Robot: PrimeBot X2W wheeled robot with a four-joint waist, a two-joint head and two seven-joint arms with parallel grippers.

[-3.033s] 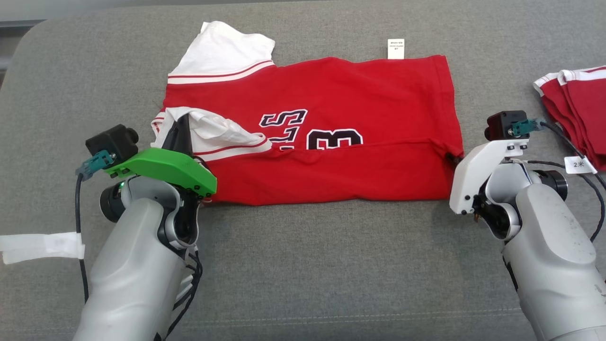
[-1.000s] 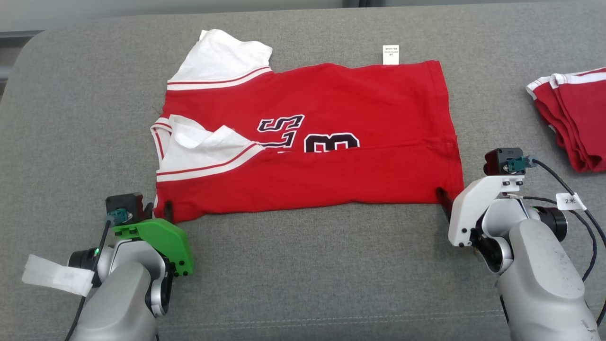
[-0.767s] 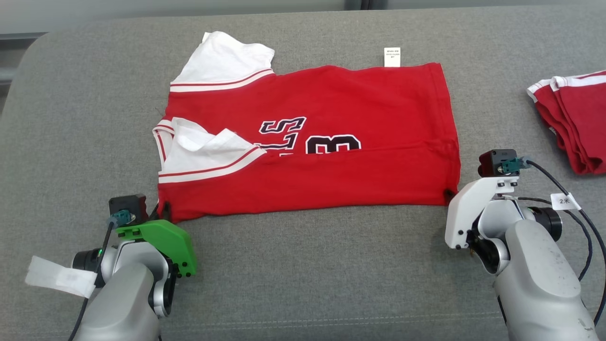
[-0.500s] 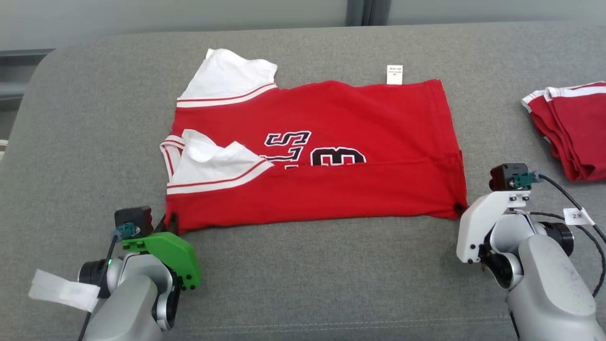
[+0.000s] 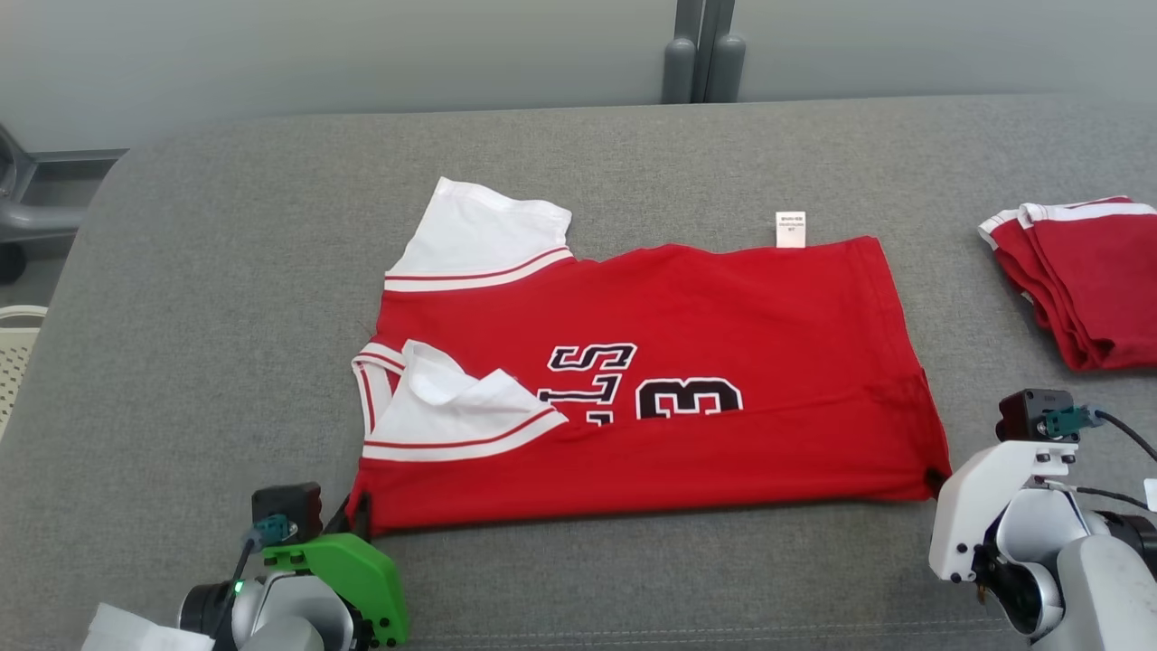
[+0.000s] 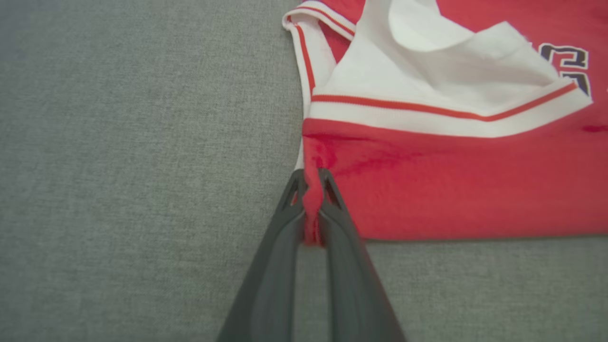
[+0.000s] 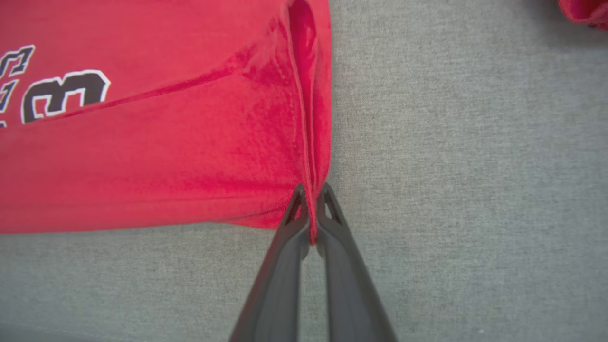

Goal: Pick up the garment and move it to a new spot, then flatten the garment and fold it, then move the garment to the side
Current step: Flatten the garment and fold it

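Both tools, left tool (image 6: 312, 190) and right tool (image 7: 311, 197), pinch the jersey (image 5: 687, 362) (near corners).

Garment (image 5: 651, 362) on the cushion (image 5: 226, 271) — folded pile (image 5: 1085, 289) to its right.

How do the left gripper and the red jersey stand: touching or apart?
Touching. The left wrist view shows the left gripper shut on a corner of the red jersey.

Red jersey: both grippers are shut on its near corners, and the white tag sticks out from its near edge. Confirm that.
Not quite. The white tag sticks out from the far edge of the red jersey, as the head view shows. The left gripper and right gripper are indeed shut on its near corners.
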